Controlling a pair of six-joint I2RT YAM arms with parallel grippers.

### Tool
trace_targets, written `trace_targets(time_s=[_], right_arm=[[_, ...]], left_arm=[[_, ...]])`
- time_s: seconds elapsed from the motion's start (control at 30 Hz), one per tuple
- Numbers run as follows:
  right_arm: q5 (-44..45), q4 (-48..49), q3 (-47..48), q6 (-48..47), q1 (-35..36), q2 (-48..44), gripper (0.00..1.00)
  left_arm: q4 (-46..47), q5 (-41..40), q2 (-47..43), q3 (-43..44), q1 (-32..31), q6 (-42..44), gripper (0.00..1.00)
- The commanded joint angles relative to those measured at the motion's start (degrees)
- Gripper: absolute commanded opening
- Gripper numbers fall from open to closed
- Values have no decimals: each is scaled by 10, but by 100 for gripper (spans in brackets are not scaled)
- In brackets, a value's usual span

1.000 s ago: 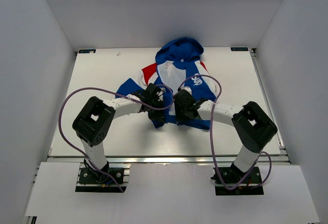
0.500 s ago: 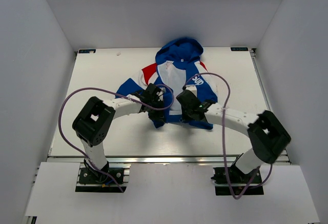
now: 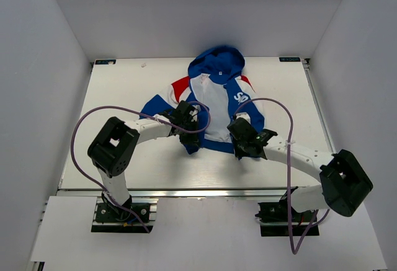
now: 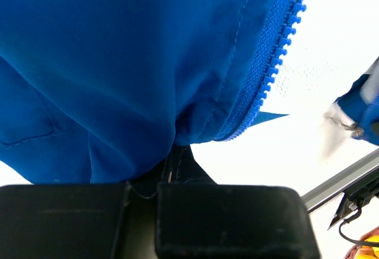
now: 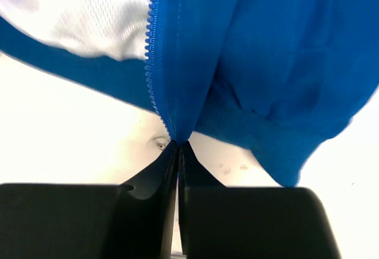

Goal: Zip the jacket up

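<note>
Spreading the front open: the right gripper (image 3: 248,139) has dragged its panel rightward.
The jacket (image 3: 214,88) lies mid-table, hood far, with more white lining bared. Right fingers are pressed together on the hem at the foot of the zipper teeth (image 5: 153,51); the left gripper (image 3: 186,122) still pinches the other hem corner. The zipper ends sit apart — they must meet before zipping.

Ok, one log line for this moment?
left gripper shut on blue-and-red hooded zip jacket | right gripper shut on its zipper edge | jacket unzipped

Jacket (image 3: 214,97) on table (image 3: 124,88), centre-rear
</note>
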Motion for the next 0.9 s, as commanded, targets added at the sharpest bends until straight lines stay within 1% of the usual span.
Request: trace_targets(time_s=[0.0,0.07,0.1,0.17,0.2,0.27,0.3,0.33,0.37,0.4,0.43,0.47,0.5,0.67,0.77,0.83,0.87], right_arm=[[-76,13,-18,-35,-3,-21,2],[-127,42,-29,-83,-3,-31,0],[-191,47,-30,-100,-3,-30,0],[-273,55,-33,-137,-3,-19,1],[-328,69,-40,-150,-3,-14,5],[-349,83,-46,-151,-3,5,9],[-333,91,-50,-140,-3,17,16],[-318,91,-49,-134,-3,21,18],[-303,91,-49,-130,-3,26,26],[-279,92,-48,-127,-3,27,30],[-273,95,-47,-123,-3,29,33],[-268,96,-46,-123,-3,29,39],[-264,97,-46,-124,-3,29,43],[-271,91,-45,-120,-3,42,52],[-270,92,-44,-99,-3,39,54],[-248,92,-43,-75,-3,25,54],[-224,85,-41,-48,-3,20,53]], left_arm=[[-26,-56,7,-1,5,11,0],[-26,-53,10,2,5,11,0],[-27,-52,12,4,5,11,0],[-28,-51,15,11,5,12,0],[-28,-49,18,12,5,12,0],[-26,-46,18,13,5,12,0],[-25,-45,19,13,5,12,0],[-25,-45,17,12,5,11,0],[-24,-45,16,11,5,11,0],[-25,-46,15,10,5,11,0],[-25,-46,15,9,5,11,0],[-27,-47,14,9,5,11,0],[-27,-48,15,10,5,11,0],[-28,-45,15,9,5,11,0],[-28,-42,15,8,5,10,0],[-30,-42,14,7,5,11,0],[-29,-42,12,7,5,11,0]])
